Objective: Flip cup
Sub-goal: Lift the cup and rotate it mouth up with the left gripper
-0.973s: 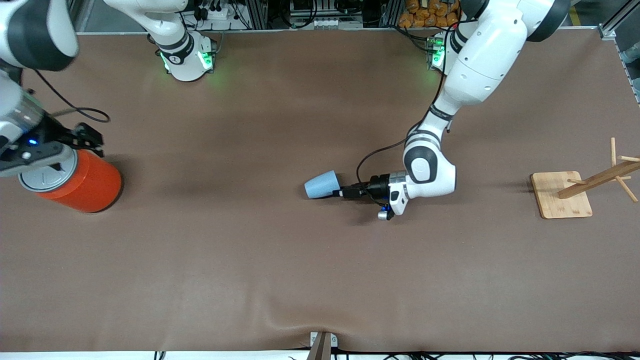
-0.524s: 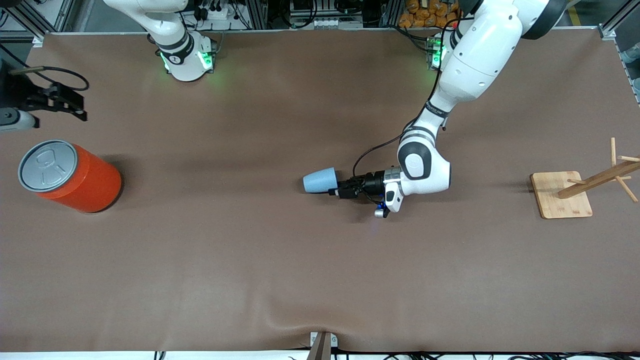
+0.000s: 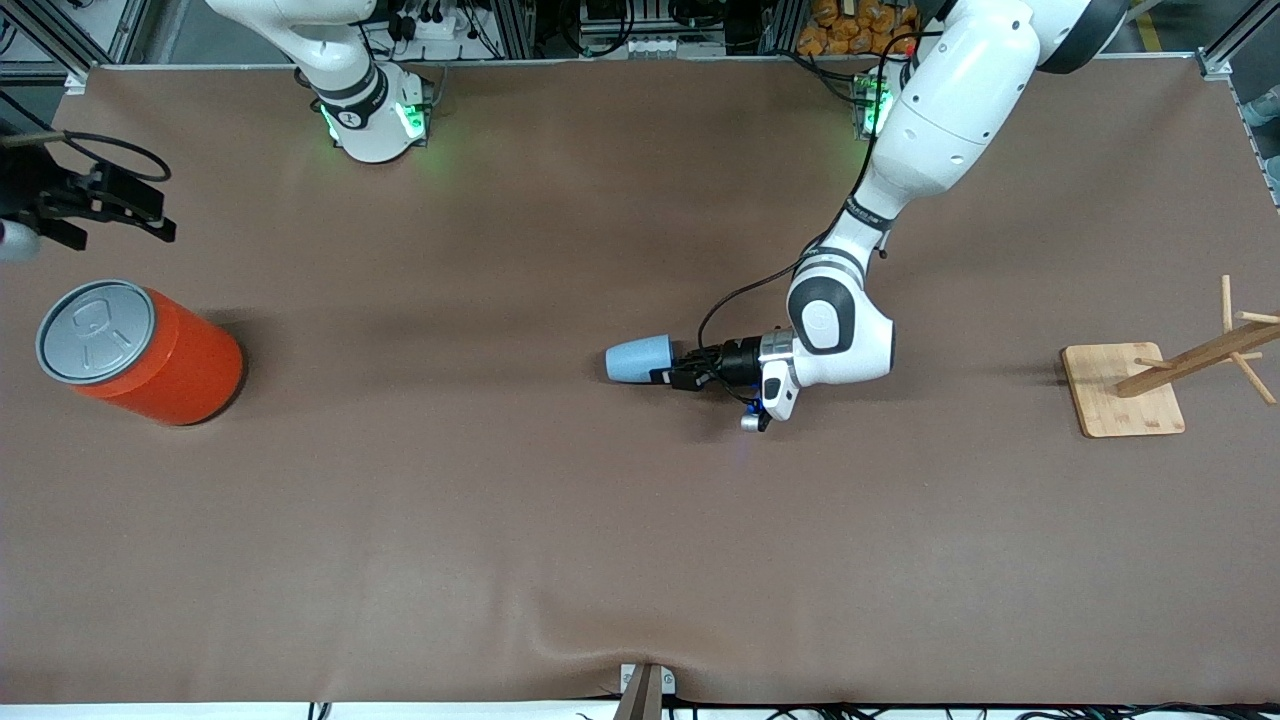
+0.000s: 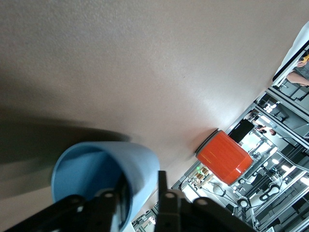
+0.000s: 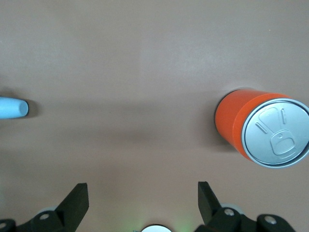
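Since a second ago, the right gripper point(image 3: 110, 215) has left the orange can point(image 3: 140, 353), fingers spread. Left gripper point(image 3: 672, 373) is closing on the cup's point(image 3: 638, 359) rim mid-table; cup sideways, flip unfinished.

Cup point(image 3: 638, 359) on its side near middle of surface point(image 3: 560, 540), mouth toward left arm's end. Left end effector point(image 3: 672, 376) at cup's mouth, one finger inside, one outside wall. Can point(image 3: 140, 352) upright at right arm's end, well apart from cup. Right end effector point(image 3: 110, 205) up in air, over surface beside can, fingers spread. Wooden rack point(image 3: 1160, 380) at left arm's end.
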Controlling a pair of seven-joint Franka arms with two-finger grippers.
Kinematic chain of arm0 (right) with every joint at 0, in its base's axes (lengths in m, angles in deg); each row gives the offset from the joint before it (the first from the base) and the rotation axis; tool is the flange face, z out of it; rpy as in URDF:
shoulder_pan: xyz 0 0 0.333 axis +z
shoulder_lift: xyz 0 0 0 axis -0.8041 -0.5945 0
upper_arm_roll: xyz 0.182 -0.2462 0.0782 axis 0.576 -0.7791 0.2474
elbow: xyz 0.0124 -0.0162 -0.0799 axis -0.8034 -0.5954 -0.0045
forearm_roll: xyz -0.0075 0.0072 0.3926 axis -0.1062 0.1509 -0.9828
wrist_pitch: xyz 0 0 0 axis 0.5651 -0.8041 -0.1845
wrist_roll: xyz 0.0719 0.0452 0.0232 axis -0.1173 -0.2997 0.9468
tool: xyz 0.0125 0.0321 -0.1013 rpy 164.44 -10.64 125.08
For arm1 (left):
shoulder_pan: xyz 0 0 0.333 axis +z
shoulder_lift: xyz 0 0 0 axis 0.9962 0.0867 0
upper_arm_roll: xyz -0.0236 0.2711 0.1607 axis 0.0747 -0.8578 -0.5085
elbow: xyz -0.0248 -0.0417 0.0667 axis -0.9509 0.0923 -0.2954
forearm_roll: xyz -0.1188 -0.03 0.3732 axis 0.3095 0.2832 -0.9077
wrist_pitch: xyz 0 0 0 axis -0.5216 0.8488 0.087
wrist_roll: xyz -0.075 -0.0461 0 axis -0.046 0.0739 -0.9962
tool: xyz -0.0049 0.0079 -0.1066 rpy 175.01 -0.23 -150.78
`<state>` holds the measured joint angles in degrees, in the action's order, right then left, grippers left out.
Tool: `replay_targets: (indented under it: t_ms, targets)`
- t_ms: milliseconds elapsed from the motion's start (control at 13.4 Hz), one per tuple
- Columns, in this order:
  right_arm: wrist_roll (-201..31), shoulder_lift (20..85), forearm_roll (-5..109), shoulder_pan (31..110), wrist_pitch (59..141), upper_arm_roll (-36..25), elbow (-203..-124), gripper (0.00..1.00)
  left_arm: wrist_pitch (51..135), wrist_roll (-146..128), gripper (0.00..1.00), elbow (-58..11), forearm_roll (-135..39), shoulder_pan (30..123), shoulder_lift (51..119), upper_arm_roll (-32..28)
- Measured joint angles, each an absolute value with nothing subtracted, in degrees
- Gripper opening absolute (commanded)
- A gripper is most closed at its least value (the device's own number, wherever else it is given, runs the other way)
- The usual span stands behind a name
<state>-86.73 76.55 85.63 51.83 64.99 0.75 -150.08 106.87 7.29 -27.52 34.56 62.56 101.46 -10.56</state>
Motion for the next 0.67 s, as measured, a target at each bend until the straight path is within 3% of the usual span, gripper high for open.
replay_targets:
  t_ms: [374, 674]
  targets:
    - [-86.67, 77.61, 85.67, 52.72, 65.01, -1.64, -150.01, 1.00, 107.76, 4.01, 0.00, -26.47, 30.79, 63.33, 98.47, -11.83]
    - [-86.69, 77.61, 85.70, 54.06, 65.32, -2.56, -150.01, 1.00, 107.91, -14.48, 0.00, -25.58, 3.57, 68.04, 88.00, -12.47]
